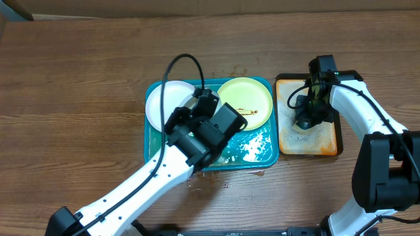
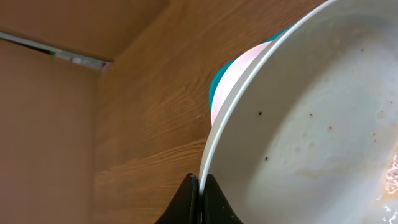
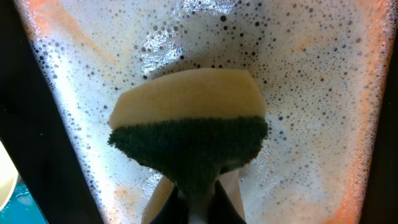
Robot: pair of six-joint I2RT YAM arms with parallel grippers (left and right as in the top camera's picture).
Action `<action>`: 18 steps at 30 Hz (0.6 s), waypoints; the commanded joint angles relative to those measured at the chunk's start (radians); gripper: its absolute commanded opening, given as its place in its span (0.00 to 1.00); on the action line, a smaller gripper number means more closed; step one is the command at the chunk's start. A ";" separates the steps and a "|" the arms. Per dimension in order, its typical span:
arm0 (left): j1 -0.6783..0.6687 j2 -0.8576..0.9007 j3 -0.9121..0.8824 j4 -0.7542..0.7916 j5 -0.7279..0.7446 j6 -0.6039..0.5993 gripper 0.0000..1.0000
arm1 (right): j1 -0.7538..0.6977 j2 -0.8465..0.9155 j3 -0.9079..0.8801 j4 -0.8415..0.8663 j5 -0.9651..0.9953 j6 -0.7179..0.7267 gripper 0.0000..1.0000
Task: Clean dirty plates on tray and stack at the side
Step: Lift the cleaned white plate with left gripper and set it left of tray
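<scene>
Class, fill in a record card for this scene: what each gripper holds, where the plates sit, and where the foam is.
left gripper: closed on the rim of a white plate
right gripper: holds sponge over orange tray
yellow-green plate: on teal tray, brown smear
second white plate: tray's left end
foam: in both trays

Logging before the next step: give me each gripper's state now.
Left gripper: shut on the rim of a white plate.
Right gripper: shut on the sponge.
</scene>
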 commanded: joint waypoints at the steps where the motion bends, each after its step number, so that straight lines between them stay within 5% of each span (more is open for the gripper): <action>1: -0.029 0.024 0.023 0.005 -0.107 0.001 0.04 | -0.006 -0.003 -0.003 0.008 -0.002 -0.004 0.04; 18: -0.045 0.051 0.023 0.003 -0.158 0.000 0.04 | -0.006 -0.003 -0.003 0.010 -0.002 -0.005 0.04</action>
